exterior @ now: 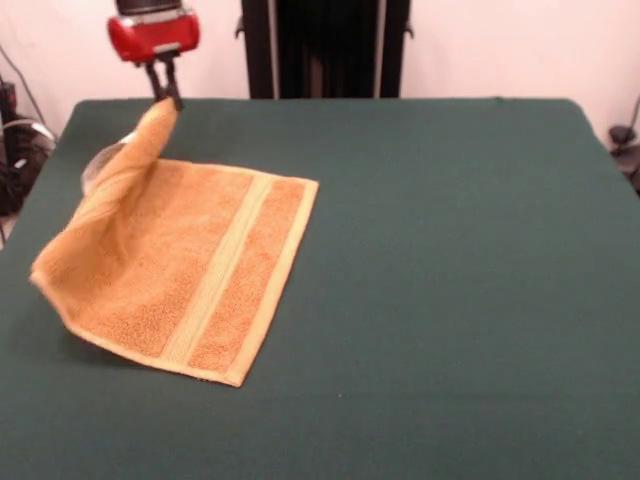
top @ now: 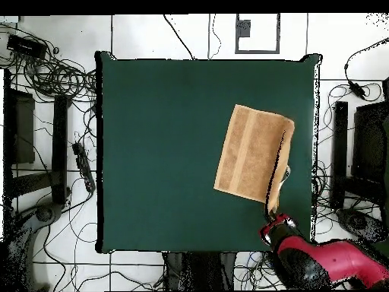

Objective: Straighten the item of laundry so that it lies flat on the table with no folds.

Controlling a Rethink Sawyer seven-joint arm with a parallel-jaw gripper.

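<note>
My pincer (exterior: 167, 92), dark tips under a red and black arm, is pinched tight on one corner of the small orange-tan terry towel (exterior: 190, 275) and holds that corner up in the air. From there the towel hangs down and away toward the middle of the big dark green felt counter (exterior: 450, 280). The lifted side curls over, and the rest lies flat with its smooth band running along the towel. I think I must pull the corner outward, away from the flat part. Something pale and rounded, partly hidden by the towel, also sits on the counter.
</note>
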